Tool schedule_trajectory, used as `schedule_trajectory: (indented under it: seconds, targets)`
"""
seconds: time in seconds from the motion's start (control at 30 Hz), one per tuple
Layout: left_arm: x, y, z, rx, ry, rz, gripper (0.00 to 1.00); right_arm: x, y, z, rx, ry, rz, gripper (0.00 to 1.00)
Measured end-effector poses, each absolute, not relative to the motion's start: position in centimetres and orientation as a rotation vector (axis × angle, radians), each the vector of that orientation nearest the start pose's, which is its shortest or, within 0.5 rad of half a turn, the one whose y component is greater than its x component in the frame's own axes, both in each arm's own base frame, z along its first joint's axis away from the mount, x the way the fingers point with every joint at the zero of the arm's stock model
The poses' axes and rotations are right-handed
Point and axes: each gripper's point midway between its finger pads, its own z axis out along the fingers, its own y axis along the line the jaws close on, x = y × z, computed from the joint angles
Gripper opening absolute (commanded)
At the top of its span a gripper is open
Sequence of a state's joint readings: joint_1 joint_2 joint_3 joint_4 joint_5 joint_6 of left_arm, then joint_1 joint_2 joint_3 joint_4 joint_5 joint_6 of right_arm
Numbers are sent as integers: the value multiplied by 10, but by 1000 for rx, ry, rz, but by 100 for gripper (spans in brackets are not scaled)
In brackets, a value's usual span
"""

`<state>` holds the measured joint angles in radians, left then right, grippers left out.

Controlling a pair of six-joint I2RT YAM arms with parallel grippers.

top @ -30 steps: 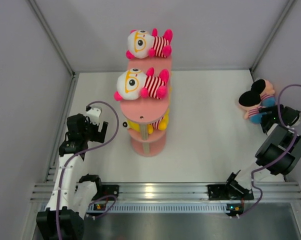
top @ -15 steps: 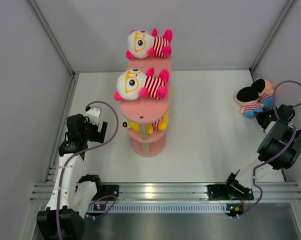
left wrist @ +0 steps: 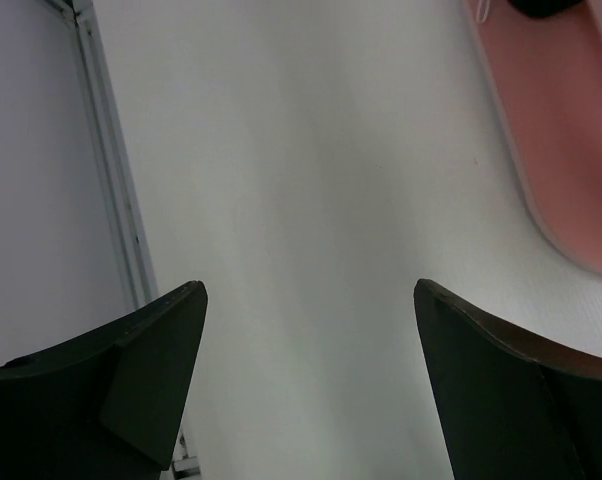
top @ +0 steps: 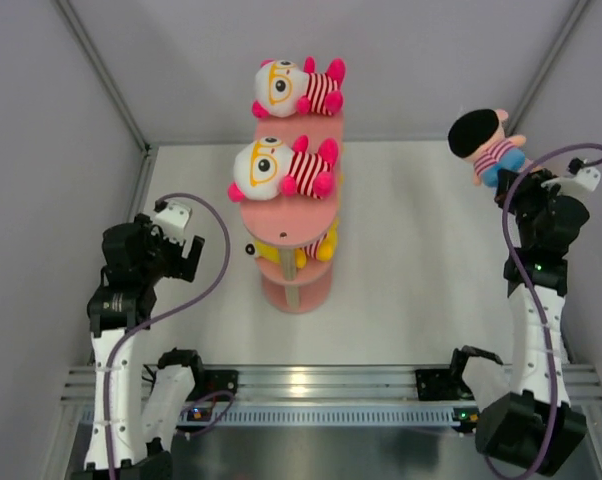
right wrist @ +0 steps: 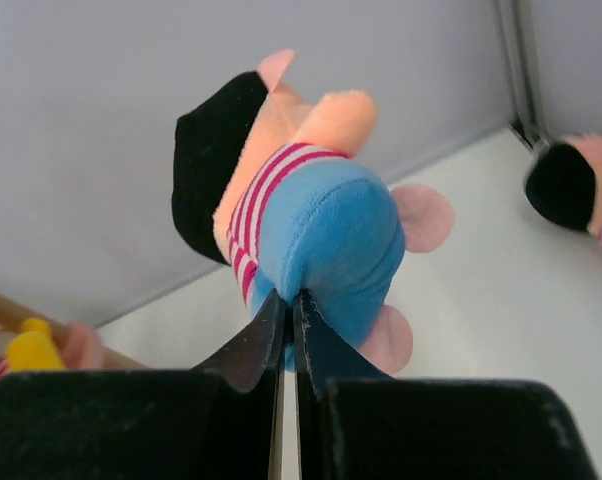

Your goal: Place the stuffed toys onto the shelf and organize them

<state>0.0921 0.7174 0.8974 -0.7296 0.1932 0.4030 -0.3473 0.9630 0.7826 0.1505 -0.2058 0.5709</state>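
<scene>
The shelf (top: pixel 291 215) is a salmon-pink stand of three tiers in mid-table. A glasses-faced stuffed toy in a striped shirt (top: pixel 298 88) lies on its top tier, a like one (top: pixel 284 167) beside it, and a yellow one (top: pixel 303 250) on the middle tier. My right gripper (top: pixel 508 180) is raised at the far right, shut on the blue trousers of a black-haired toy (right wrist: pixel 321 235) that hangs off its fingertips (right wrist: pixel 291 300). Another black-haired toy (right wrist: pixel 579 195) lies on the table beyond. My left gripper (left wrist: pixel 306 300) is open and holds nothing, left of the shelf's base (left wrist: pixel 566 150).
White walls with metal frame posts (top: pixel 101 75) close in the table on the left, back and right. A rail (top: pixel 311 385) runs along the near edge by the arm bases. The left wall's frame (left wrist: pixel 116 200) runs close beside my left gripper.
My right gripper has shut on the black-haired toy and lifted it off the table, up and to the left. My left arm has risen, still to the left of the shelf.
</scene>
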Motion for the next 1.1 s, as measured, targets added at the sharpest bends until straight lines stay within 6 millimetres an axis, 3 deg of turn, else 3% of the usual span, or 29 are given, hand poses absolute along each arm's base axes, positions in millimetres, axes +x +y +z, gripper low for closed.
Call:
schedule_trajectory:
  seconds: [0.1,0.27,0.33,0.5,0.73,0.93,1.1]
  targets:
    - [228,-2,269,494,1985,92,90,334,-33,360,373,1426,351,0]
    - [188,-25,319,627,1882,26,94,282,41,426,23,1307,455,0]
    - [169,-38,332,685,1850,-23,98,258,58,447,-79,1255,484,0]
    - [123,-75,367,818,1718,-192,99,197,92,500,-307,1109,538,0]
    - [83,-115,399,932,1551,-400,99,133,125,536,-494,955,665,0]
    - [59,-138,407,1000,1473,-576,99,95,132,560,-485,846,762,0]
    - [50,-146,429,997,1417,-593,99,77,134,578,-458,780,826,0]
